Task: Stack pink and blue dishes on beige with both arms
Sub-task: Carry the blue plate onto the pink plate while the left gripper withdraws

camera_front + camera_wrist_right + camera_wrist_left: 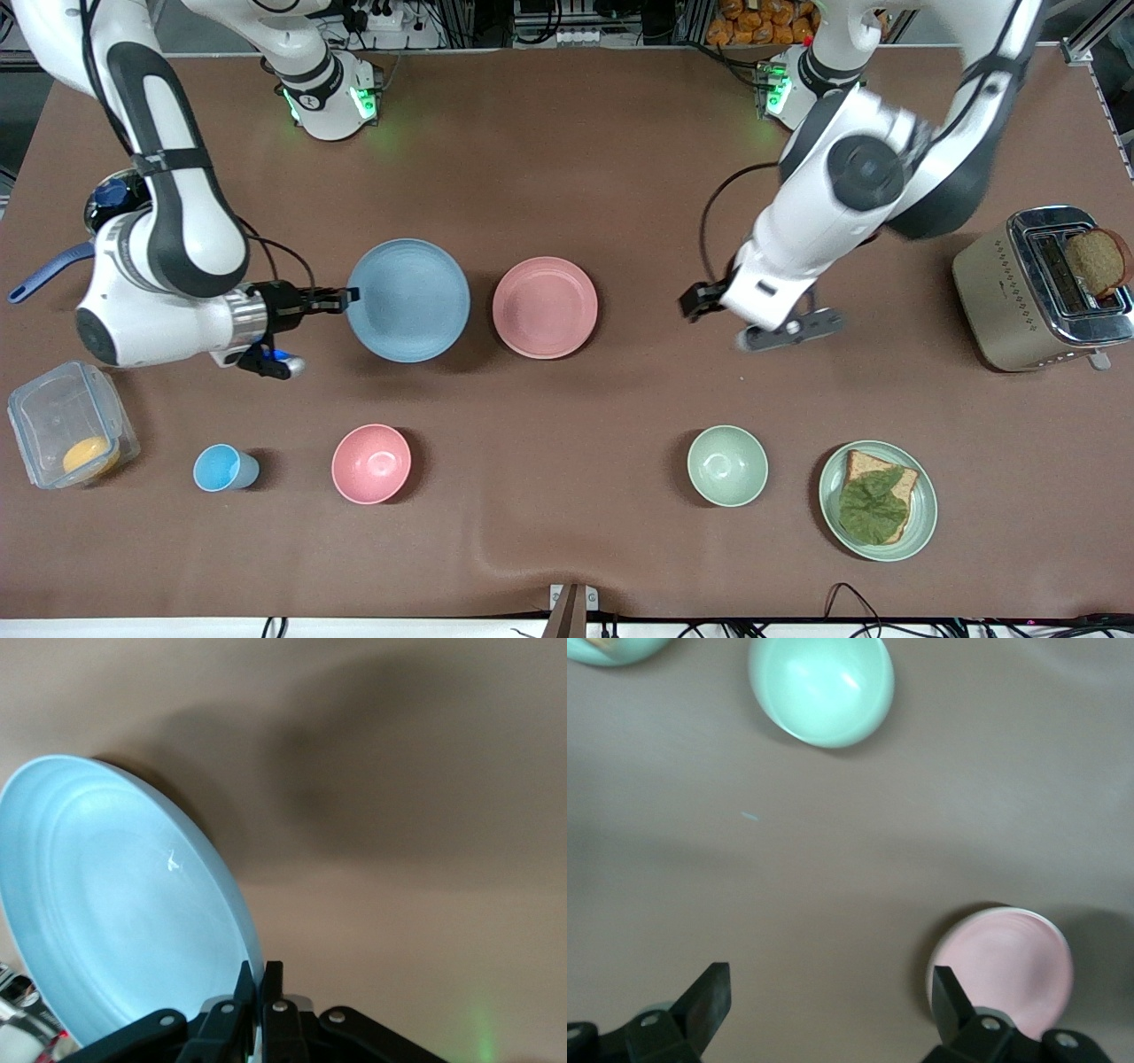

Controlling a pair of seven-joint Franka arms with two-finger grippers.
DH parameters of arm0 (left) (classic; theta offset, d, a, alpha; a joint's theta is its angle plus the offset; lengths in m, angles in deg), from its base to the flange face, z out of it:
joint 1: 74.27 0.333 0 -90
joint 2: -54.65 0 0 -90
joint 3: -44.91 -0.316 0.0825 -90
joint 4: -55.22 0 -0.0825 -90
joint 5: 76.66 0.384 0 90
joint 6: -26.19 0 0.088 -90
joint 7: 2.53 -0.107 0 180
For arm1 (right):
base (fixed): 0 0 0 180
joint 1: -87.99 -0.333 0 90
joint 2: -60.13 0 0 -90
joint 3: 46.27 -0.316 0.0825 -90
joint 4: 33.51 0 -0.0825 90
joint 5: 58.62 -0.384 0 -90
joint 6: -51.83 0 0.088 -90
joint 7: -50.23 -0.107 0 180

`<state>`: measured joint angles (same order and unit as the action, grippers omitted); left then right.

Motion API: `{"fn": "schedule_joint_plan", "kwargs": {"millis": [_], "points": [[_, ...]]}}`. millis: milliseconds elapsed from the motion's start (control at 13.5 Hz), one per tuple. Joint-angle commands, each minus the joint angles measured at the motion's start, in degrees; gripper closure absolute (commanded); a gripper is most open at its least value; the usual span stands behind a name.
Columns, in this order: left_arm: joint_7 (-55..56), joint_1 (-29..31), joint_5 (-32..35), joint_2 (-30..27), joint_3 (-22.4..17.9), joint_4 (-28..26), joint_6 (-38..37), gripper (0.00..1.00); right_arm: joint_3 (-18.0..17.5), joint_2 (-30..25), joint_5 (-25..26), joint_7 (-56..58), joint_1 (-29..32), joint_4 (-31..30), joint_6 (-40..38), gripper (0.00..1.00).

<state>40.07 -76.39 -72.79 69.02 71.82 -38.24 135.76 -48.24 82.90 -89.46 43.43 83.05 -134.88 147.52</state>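
Note:
My right gripper (348, 298) (259, 979) is shut on the rim of the light blue plate (407, 299) (115, 904). It holds the plate tilted, well above the table, beside the pink plate (545, 307) (1007, 967). The pink plate lies flat mid-table. In the left wrist view a thin cream edge of the beige plate (931, 967) shows beneath it; from the front the pink plate covers the beige one. My left gripper (700, 299) (830, 992) hangs open and empty over bare table, beside the pink plate toward the left arm's end.
Nearer the front camera stand a blue cup (221, 468), a pink bowl (371, 463), a green bowl (727, 465) (821, 687) and a mint plate (921, 523) with bread and a leaf. A toaster (1001, 292) stands at the left arm's end, a plastic box (53, 416) at the right arm's.

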Motion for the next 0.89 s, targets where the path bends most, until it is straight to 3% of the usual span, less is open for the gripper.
{"fn": "schedule_joint_plan", "kwargs": {"millis": [0,295,591,812], "points": [[-4.8,4.8,2.1,-8.4,0.1,-2.0,-5.6,0.0,0.3,0.8,-4.9,-6.6,-6.9,-0.8,4.4,1.0],[-18.5,10.3,-0.4,-10.8,-0.8,5.3,-16.7,0.0,0.4,2.8,-6.8,-14.8,-17.9,-1.5,14.4,1.0],[-27.6,6.6,-3.8,-13.9,-14.0,5.0,-22.1,0.0,0.4,2.7,-6.7,-17.5,-22.3,-5.9,21.7,1.0],[-30.3,3.6,-3.8,-15.3,-19.1,4.8,-25.1,0.0,0.4,2.8,-6.7,-17.4,-23.5,-8.1,25.0,1.0]]}}
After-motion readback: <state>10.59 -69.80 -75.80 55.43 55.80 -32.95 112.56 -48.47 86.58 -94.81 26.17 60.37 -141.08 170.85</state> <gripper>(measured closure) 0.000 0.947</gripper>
